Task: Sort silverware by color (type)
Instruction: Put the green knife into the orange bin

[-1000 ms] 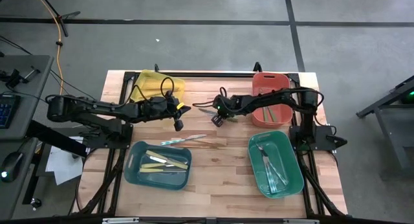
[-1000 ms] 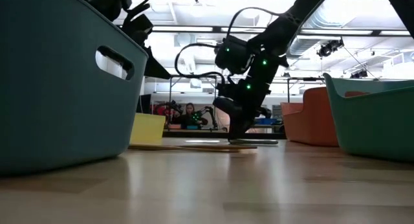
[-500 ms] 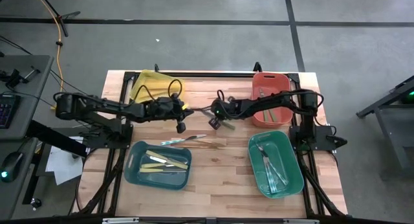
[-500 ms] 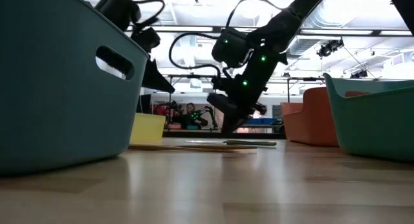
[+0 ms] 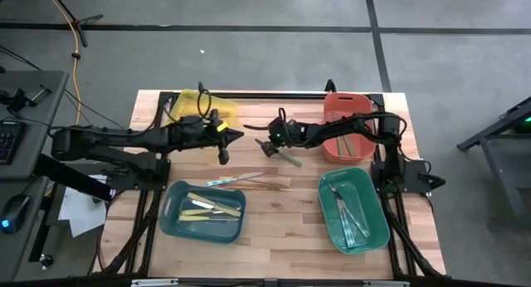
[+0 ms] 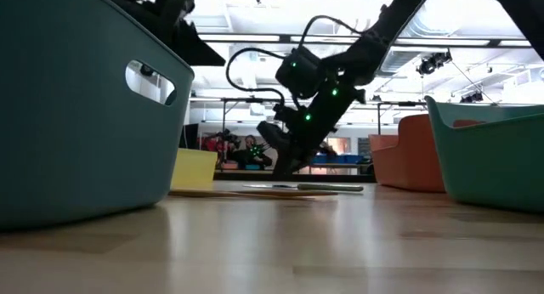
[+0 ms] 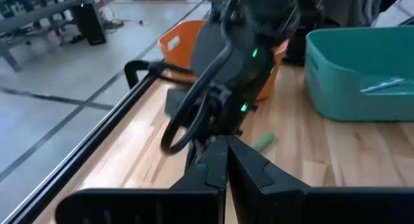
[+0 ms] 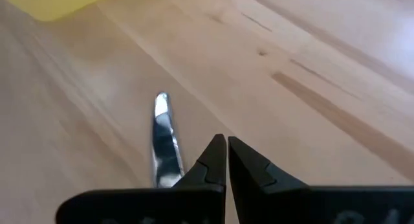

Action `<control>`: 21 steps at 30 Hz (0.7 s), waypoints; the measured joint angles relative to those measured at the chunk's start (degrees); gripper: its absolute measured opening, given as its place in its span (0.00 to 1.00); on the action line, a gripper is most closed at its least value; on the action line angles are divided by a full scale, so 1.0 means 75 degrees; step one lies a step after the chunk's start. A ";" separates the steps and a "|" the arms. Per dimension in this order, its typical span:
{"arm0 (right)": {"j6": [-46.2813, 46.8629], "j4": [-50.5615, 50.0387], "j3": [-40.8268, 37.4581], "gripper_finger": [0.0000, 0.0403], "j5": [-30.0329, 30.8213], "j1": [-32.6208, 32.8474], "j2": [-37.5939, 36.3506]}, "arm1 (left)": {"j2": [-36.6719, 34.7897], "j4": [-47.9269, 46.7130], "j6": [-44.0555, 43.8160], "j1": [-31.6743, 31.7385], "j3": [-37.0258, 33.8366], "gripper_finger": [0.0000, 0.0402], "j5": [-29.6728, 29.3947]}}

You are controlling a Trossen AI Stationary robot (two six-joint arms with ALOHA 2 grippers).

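Bare surface (image 5: 282,229) lies open between the blue bin (image 5: 204,210) and green bin (image 5: 354,210). Two utensils (image 5: 241,181) lie across its middle; both arms seem to crowd the space behind them.

grey floor (image 5: 274,55) with dark lines; bright ceiling lights (image 6: 255,22) beyond the table.
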 joint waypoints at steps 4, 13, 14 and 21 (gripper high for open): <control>0.0134 0.0603 0.0000 0.00 -0.0012 0.0006 0.0211 | -0.0195 -0.0051 0.0005 -0.0122 -0.0003 0.00 0.0002; 0.0495 0.1088 0.0000 0.00 -0.0008 0.0025 0.0551 | -0.0189 -0.0055 0.0148 -0.0155 -0.0003 0.00 0.0000; 0.0538 0.1138 0.0003 0.00 -0.0011 0.0049 0.0578 | -0.0189 -0.0053 0.0148 -0.0155 -0.0004 0.00 0.0000; 0.0573 0.1285 0.0020 0.00 0.0020 0.0246 0.0707 | -0.0189 -0.0052 0.0142 -0.0155 -0.0005 0.00 0.0000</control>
